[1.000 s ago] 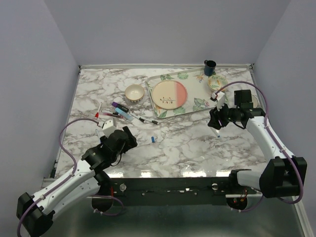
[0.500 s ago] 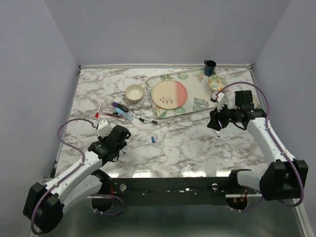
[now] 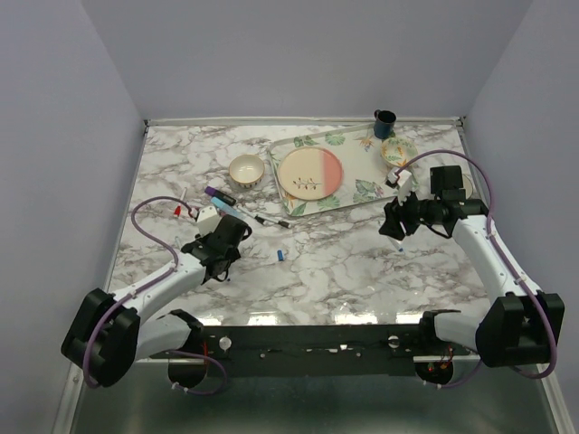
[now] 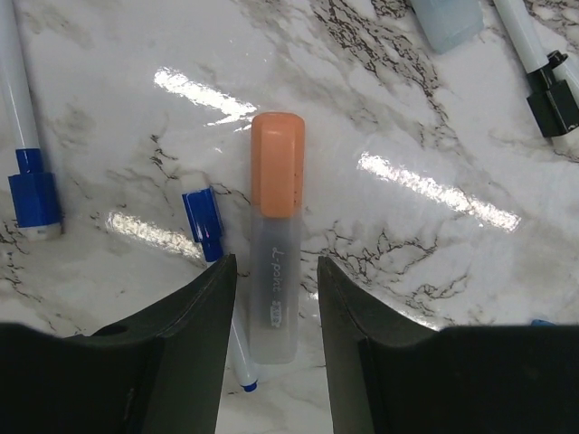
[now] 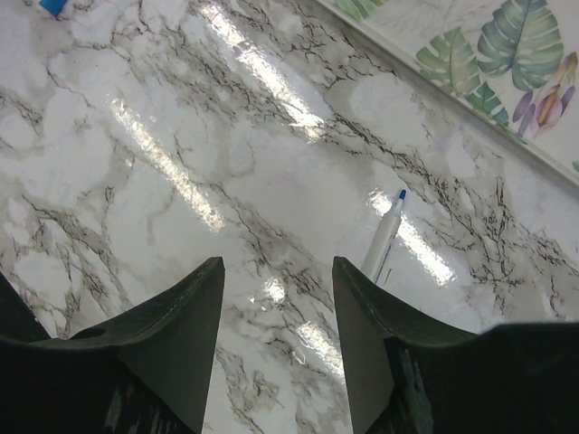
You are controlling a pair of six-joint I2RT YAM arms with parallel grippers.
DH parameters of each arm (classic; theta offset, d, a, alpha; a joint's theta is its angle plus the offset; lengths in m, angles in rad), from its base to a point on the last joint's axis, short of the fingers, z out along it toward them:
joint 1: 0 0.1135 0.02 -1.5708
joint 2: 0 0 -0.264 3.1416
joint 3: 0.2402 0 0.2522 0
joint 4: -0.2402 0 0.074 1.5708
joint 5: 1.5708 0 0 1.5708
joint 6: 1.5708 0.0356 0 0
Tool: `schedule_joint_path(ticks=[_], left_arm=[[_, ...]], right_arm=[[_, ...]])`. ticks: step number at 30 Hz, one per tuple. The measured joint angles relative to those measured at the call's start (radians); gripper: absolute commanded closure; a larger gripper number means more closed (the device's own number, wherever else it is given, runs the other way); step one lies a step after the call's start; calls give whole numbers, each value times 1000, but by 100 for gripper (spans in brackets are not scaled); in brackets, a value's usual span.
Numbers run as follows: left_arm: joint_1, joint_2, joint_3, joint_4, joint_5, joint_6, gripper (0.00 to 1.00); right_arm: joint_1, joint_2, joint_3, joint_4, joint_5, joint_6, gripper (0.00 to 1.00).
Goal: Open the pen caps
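An orange pen cap (image 4: 278, 163) sits on a frosted highlighter barrel (image 4: 274, 289) lying on the marble. My left gripper (image 4: 276, 267) straddles that barrel, jaws half closed with a thin gap on each side. A slim white pen with a blue cap (image 4: 203, 221) lies beside it, running under the left finger. In the top view the left gripper (image 3: 224, 242) hides the highlighter. My right gripper (image 5: 276, 267) hangs open over bare marble, holding nothing. An uncapped white pen (image 5: 384, 237) with a blue tip lies just right of it. A loose blue cap (image 3: 280, 255) lies mid-table.
More pens lie beyond the left gripper: a blue-capped one (image 4: 34, 185), a black-capped one (image 4: 550, 90), a light blue end (image 4: 445, 20), a red-capped one (image 3: 179, 206) and a purple one (image 3: 217, 194). A bowl (image 3: 246, 169), a leaf-patterned tray (image 3: 362, 190) with a plate (image 3: 310, 174), and a mug (image 3: 384, 122) stand at the back.
My left arm has come down and shifted slightly over the pen cluster, and its jaws have narrowed from wide open to half closed round the highlighter. The right arm has stayed put.
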Motion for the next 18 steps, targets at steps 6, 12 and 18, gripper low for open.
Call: schedule_joint_path(ticks=[6,12,18], left_arm=[[0,77,1,31,15,32,50],[0,135,2,64,32,60,52],[0,157,13,79,33,79,65]], right_arm=[[0,0,0,0,-2,0,41],[0,0,0,0,-3,-1,41],[0,0,0,-1,-3,-4,41]])
